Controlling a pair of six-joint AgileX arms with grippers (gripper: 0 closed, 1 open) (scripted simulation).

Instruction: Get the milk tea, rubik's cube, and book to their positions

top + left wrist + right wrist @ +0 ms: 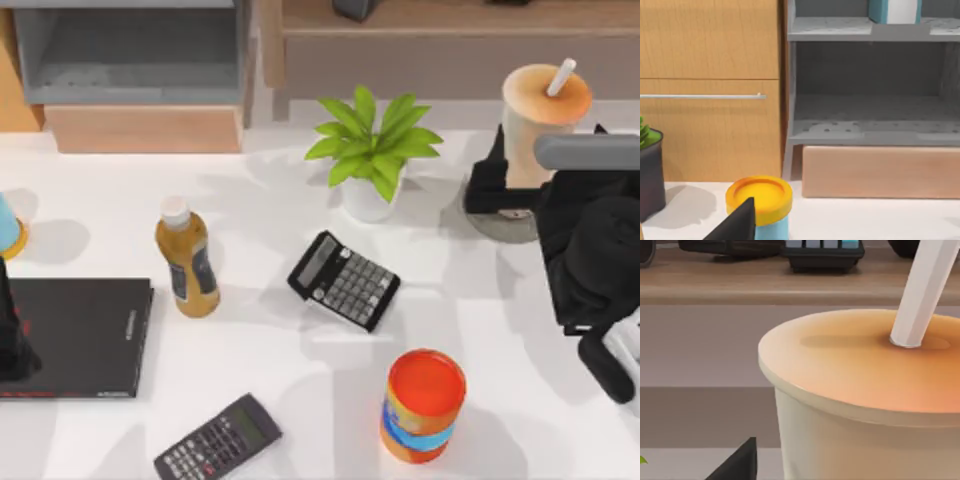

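The milk tea (545, 105) is a tall cup with an orange-tan lid and a white straw, at the table's back right. My right gripper (515, 182) is open around its lower body, over a grey round coaster (497, 228). Its lid (865, 365) and straw loom close in the right wrist view. The book (879, 10), teal-blue with white page edges, stands on the upper shelf in the left wrist view. The rubik's cube is out of view. My left arm (12, 340) is parked at the left edge, over a flat black book (80, 335).
An amber bottle (187, 260), two calculators (343, 280) (217, 440), an orange-and-blue can (423, 405) and a potted plant (372, 150) stand across the table. A yellow-lidded blue cylinder (758, 200) sits at the left edge. The grey shelf unit (130, 50) is back left.
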